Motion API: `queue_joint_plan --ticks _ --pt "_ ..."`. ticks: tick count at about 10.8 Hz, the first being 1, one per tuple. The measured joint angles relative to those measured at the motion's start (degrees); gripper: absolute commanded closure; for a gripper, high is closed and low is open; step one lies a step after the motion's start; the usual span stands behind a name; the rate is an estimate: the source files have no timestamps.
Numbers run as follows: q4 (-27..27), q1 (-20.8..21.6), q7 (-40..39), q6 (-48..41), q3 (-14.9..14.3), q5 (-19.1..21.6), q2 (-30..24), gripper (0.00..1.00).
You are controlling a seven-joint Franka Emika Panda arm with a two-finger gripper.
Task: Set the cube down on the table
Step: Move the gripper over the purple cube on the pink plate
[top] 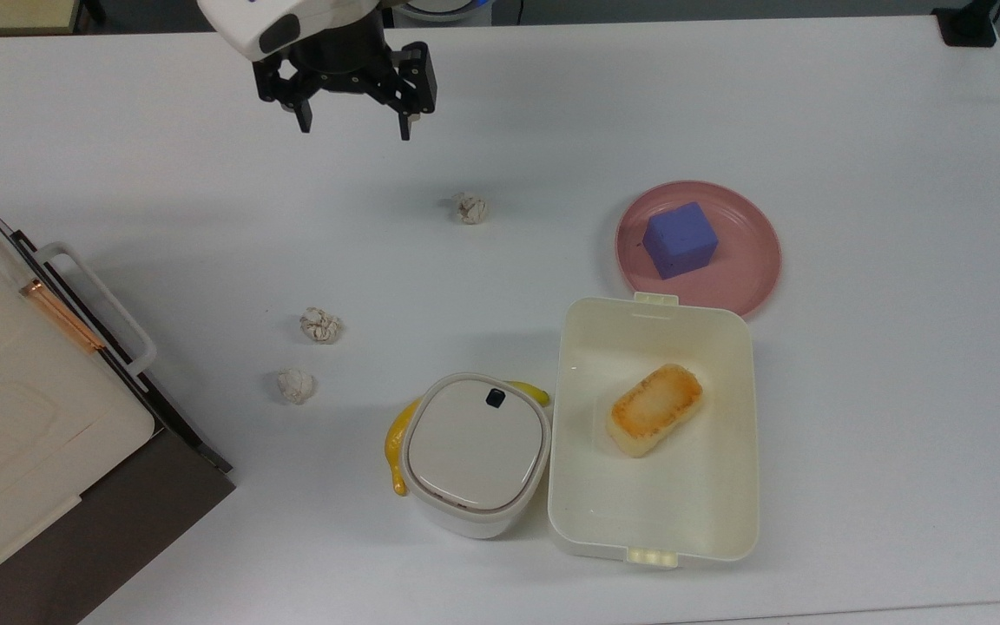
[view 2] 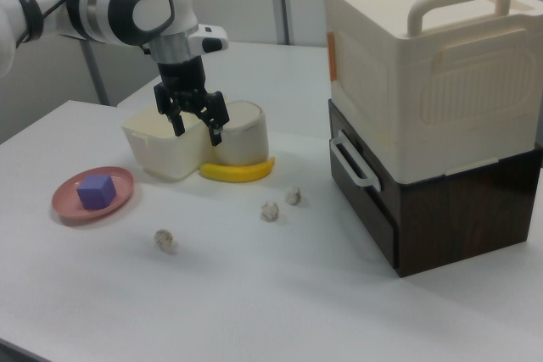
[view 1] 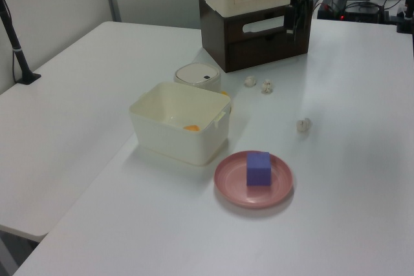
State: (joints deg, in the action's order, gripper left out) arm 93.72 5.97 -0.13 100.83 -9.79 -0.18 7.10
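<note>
Top view has the tool [top: 351, 117] up near the desk's [top: 856, 130] far edge, fingers spread wide and holding nothing — this is the approach, with no grasp made yet. The cube [top: 680, 240] sits on the pink plate [top: 747, 278], well apart from the tool, with a crumpled paper ball [top: 471, 208] lying between them. Next move, I'd judge: travel across to the plate, descend and straddle the cube.

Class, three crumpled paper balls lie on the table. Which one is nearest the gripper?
The lone paper ball, lying apart from the other two and closer to the pink plate. It sits just below the open gripper in the top view.
</note>
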Motion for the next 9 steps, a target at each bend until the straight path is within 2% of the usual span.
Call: queue_joint_plan --ticks 4,6,9 --pt "-0.1 0.5 -0.3 0.0 0.1 0.0 -0.1 0.00" --pt "0.0 3.9 -0.2 0.0 0.5 0.0 0.5 0.00" --pt "0.1 12.2 -0.2 0.0 0.8 1.9 4.6 0.00"
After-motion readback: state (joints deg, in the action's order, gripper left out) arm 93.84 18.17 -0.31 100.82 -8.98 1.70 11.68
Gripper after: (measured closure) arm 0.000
